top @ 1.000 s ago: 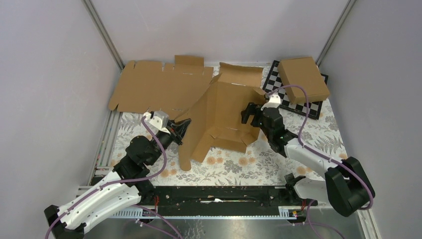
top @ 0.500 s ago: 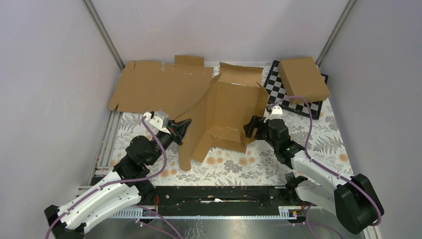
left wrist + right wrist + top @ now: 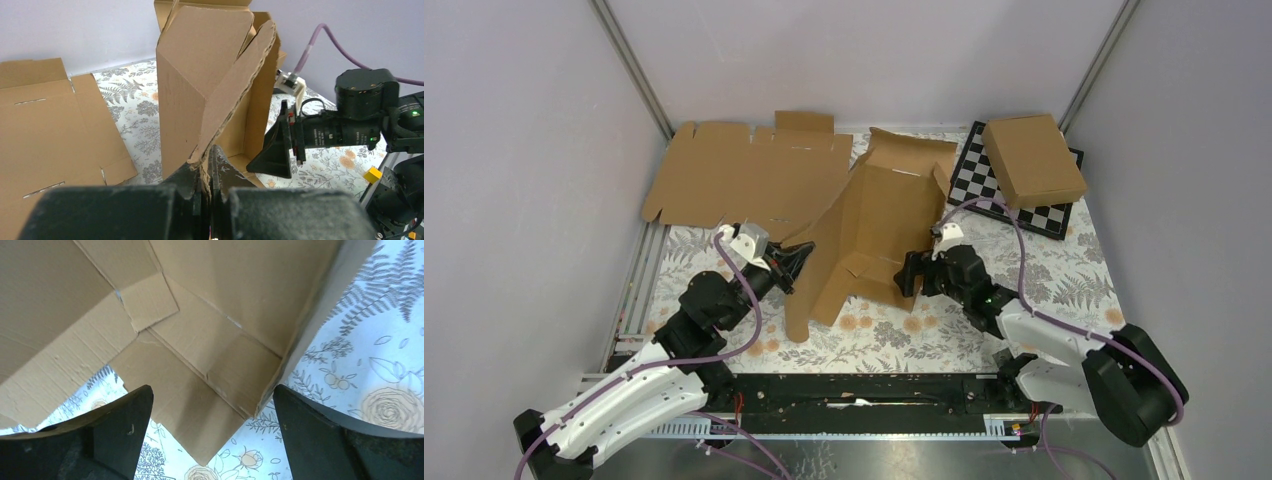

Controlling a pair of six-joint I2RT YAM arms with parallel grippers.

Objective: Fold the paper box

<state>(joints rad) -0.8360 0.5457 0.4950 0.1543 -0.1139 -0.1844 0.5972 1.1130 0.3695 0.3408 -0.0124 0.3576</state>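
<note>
The half-raised paper box (image 3: 879, 225) stood across the middle. Behind it the flat cardboard sheet (image 3: 744, 175) blocked the far left, the chessboard (image 3: 969, 175) and closed box (image 3: 1034, 158) the far right; bare floral table (image 3: 1074, 270) lay open at its right.

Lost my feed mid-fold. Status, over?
Left gripper shut on paper box flap. Right gripper open, at its near corner. Flat cardboard sheet close by, left.

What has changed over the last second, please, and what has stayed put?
The right gripper, open, drew back along the right side of the paper box toward the near edge; that side wall now looks folded further up. The left gripper stayed clamped on its left flap. The flat cardboard sheet, chessboard and closed box did not move.
</note>
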